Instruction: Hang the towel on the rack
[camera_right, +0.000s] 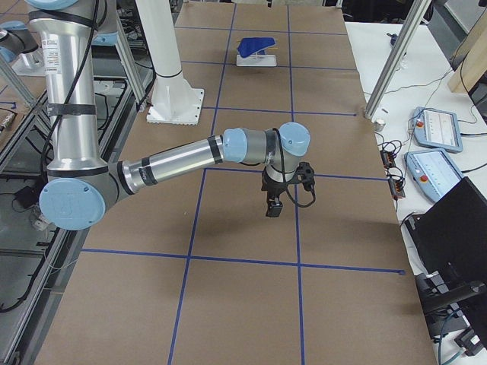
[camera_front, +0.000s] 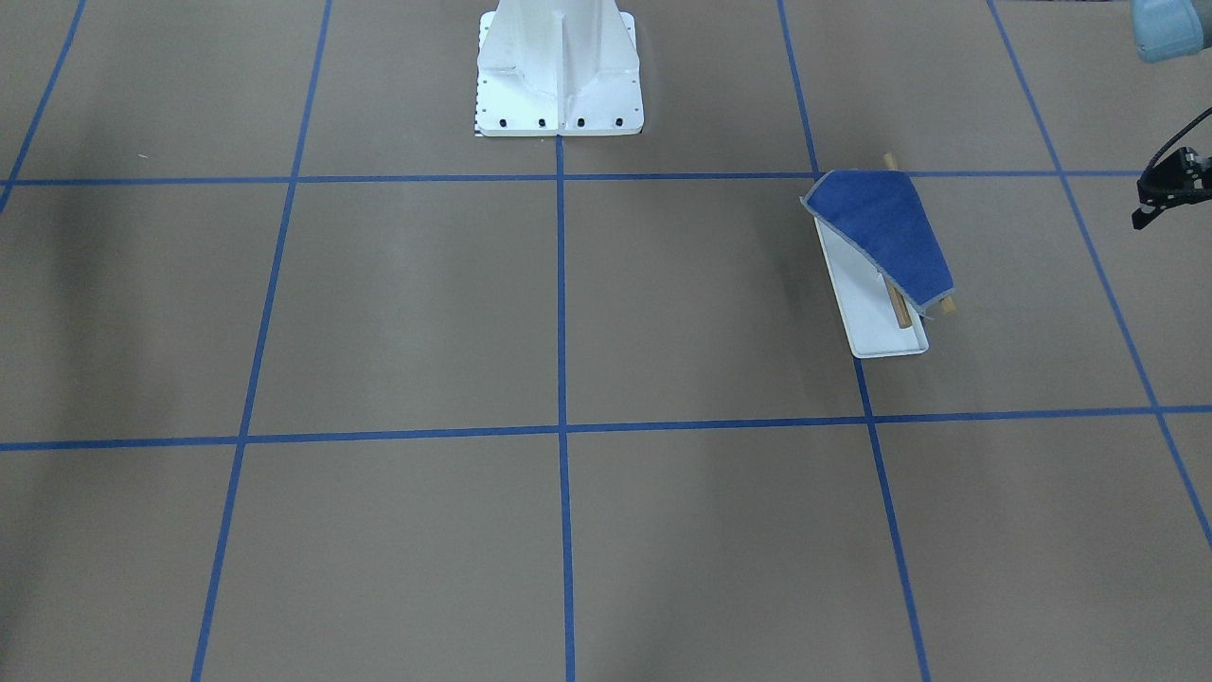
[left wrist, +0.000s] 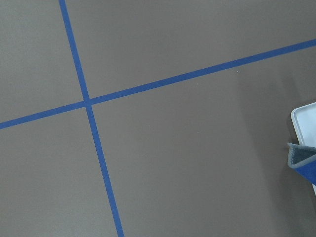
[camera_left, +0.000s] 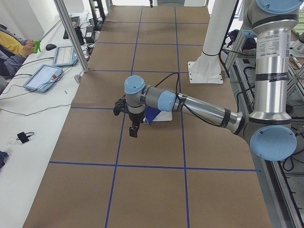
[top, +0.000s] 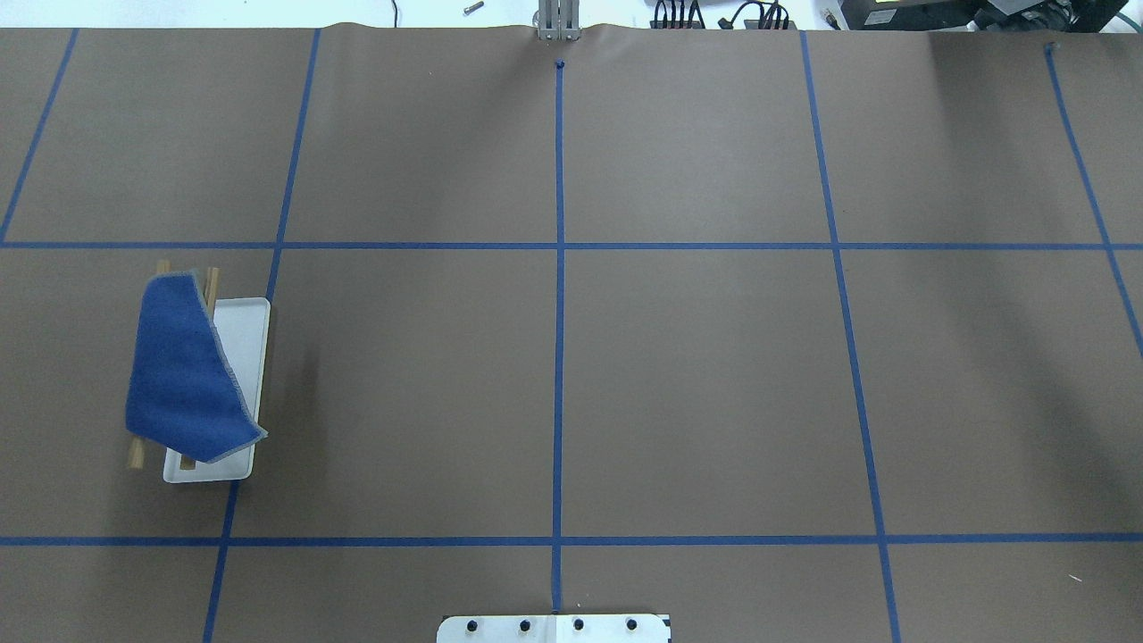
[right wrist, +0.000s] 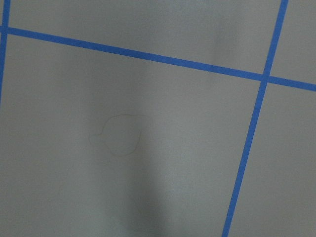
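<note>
The royal-blue towel point(camera_front: 885, 227) lies draped over the two wooden dowel bars point(camera_front: 898, 308) of the rack, above its white tray base point(camera_front: 866, 303). It shows the same way in the overhead view, towel point(top: 183, 366) over rack point(top: 246, 339). My left gripper point(camera_left: 134, 130) hangs above the table beside the rack, apart from the towel; I cannot tell whether it is open. A black part of it shows at the front view's right edge point(camera_front: 1165, 185). The left wrist view catches the tray corner point(left wrist: 303, 116) and a towel corner point(left wrist: 303, 160). My right gripper point(camera_right: 274, 207) hangs far from the rack; its state is unclear.
The large white bolted pedestal point(camera_front: 559, 76) stands at the robot's side of the table. Blue tape lines grid the brown table point(top: 696, 384). Tablets point(camera_left: 45, 76) and an operator's hands are on the side desk.
</note>
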`<state>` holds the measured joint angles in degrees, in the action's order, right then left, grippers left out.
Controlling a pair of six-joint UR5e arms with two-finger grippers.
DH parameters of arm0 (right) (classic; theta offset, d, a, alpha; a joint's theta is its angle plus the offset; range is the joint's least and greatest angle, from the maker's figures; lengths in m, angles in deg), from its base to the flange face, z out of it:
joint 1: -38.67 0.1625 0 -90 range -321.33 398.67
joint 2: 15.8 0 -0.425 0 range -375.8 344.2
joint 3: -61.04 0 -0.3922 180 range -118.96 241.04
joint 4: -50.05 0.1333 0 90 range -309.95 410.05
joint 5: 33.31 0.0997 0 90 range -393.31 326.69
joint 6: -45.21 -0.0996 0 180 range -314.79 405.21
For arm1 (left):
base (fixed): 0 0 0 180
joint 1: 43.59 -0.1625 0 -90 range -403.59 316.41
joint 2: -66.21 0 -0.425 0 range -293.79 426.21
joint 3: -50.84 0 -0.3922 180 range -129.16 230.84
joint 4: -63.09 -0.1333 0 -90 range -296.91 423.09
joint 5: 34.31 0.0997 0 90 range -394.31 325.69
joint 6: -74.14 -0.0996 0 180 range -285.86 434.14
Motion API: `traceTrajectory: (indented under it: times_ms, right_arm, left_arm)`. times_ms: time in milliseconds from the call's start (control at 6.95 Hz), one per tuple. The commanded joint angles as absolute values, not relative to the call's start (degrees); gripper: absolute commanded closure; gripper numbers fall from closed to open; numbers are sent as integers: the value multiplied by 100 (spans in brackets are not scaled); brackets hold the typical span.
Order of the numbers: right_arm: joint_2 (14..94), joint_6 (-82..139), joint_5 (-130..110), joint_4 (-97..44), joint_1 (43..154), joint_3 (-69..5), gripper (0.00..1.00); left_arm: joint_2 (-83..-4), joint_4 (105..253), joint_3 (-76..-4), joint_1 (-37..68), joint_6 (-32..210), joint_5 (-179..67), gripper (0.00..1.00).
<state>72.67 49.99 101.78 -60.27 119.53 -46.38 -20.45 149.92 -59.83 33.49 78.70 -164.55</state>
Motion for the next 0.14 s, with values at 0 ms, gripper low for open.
traceTrajectory:
  times_ms: [0]
  right_arm:
    - [7261, 4995, 10178, -6025, 11927, -4609, 0]
  left_arm:
    - [-2045, 15001, -5981, 3349, 7863, -16456, 2]
